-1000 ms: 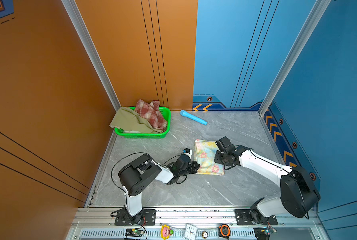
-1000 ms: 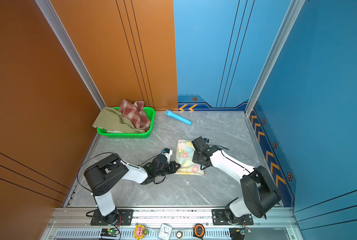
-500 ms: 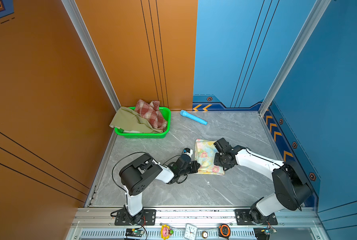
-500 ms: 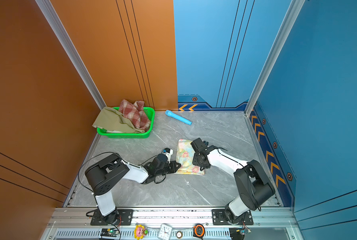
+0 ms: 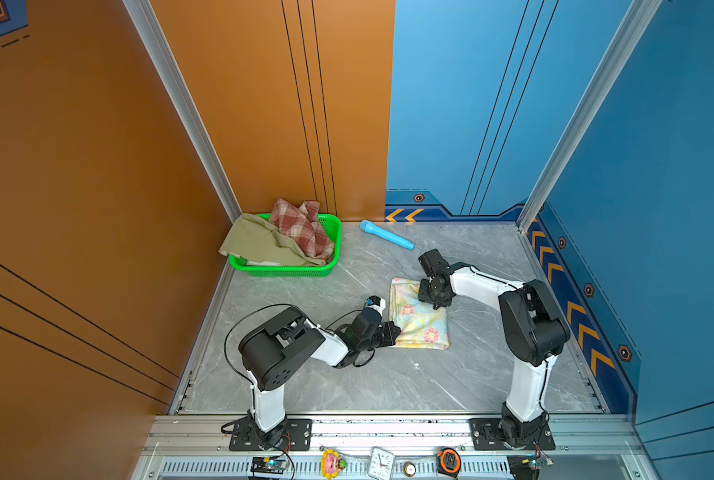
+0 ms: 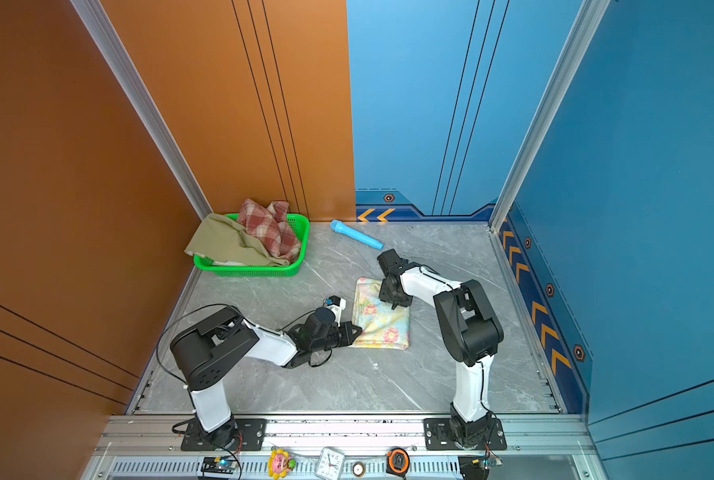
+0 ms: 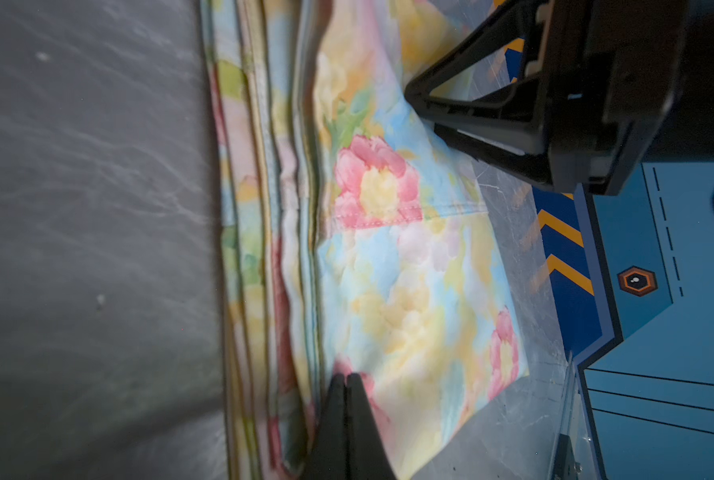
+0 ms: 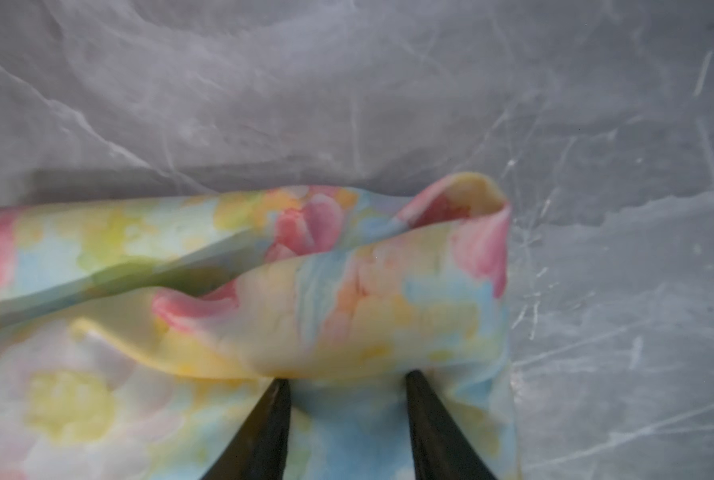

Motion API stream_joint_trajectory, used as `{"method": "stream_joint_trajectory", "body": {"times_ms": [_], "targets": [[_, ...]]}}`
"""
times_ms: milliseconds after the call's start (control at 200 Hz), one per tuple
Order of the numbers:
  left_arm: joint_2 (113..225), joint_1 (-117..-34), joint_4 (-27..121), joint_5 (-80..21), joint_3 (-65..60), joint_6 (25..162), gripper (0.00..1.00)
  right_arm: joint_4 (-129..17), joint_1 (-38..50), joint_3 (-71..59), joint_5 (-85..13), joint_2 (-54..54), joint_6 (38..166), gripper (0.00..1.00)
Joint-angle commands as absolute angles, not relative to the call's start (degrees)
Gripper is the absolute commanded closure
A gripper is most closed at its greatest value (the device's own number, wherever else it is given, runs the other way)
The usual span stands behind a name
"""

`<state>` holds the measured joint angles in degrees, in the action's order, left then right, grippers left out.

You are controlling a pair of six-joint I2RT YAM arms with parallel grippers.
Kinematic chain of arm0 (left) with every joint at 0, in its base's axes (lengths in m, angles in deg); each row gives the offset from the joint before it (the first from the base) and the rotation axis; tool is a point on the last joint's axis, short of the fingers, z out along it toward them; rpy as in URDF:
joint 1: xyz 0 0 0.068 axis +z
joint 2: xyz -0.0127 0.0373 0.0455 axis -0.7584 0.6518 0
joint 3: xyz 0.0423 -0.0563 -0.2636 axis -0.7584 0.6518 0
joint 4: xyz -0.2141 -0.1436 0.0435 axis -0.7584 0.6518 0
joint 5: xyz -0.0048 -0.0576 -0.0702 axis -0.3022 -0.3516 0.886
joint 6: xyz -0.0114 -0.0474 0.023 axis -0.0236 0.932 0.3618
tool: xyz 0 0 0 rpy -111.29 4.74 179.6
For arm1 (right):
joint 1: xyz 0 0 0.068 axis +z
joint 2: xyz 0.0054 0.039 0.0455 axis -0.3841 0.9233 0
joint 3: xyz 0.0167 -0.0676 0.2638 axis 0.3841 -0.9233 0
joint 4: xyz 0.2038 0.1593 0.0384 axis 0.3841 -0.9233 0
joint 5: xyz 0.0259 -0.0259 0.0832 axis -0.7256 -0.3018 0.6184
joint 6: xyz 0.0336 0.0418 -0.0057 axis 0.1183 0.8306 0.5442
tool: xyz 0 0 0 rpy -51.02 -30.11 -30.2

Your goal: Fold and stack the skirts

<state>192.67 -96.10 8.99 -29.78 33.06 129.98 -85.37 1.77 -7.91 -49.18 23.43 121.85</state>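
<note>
Working on the floral skirt (image 5: 419, 318), folded to a layered rectangle on the grey tabletop (image 5: 388, 382) between the arms. Pressing down on its near left edge with the left gripper (image 7: 347, 380), tips closed together with no cloth seen between them, probably to anchor the layers against sliding. Lowering the right gripper (image 8: 347, 378) to the far right corner with jaws parted, nothing visibly pinched, likely to grab a raised flap there. Leaving the plaid skirt (image 5: 303, 226) and olive skirt (image 5: 259, 245) heaped in the green basket (image 5: 288, 272), awaiting their turn.

Skirt (image 5: 419, 320) lies on table (image 5: 347, 386), right of the basket (image 5: 288, 272).
</note>
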Motion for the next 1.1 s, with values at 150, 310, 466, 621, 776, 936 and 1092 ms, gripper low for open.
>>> {"method": "stream_joint_trajectory", "body": {"times_ms": [150,310,466,621,776,936,1092], "targets": [[194.99,-94.90,15.46,-29.49,32.77,129.38,1.00,-86.78,-0.77,-9.56,-47.71,17.78,120.68,0.50],[195.26,-94.39,16.76,-28.98,31.61,128.96,1.00,-86.78,-5.21,-13.62,-45.23,11.99,118.32,0.40],[195.92,-94.23,17.91,-28.39,30.05,128.49,1.00,-86.80,-8.63,-16.47,-37.81,12.24,114.74,0.35],[195.96,-94.14,19.17,-28.20,29.04,128.07,1.00,-84.69,-8.89,-22.06,-33.41,10.39,113.80,0.35],[195.80,-93.72,20.13,-28.02,28.62,127.62,1.00,-81.38,-8.99,-27.76,-31.14,7.30,115.13,0.35],[195.77,-93.71,20.29,-28.17,28.47,127.51,1.00,-79.31,-9.06,-29.51,-29.27,6.59,115.85,0.35],[195.51,-93.84,20.29,-28.46,28.41,127.65,1.00,-75.19,-9.00,-32.21,-27.04,6.87,117.24,0.36]]}}
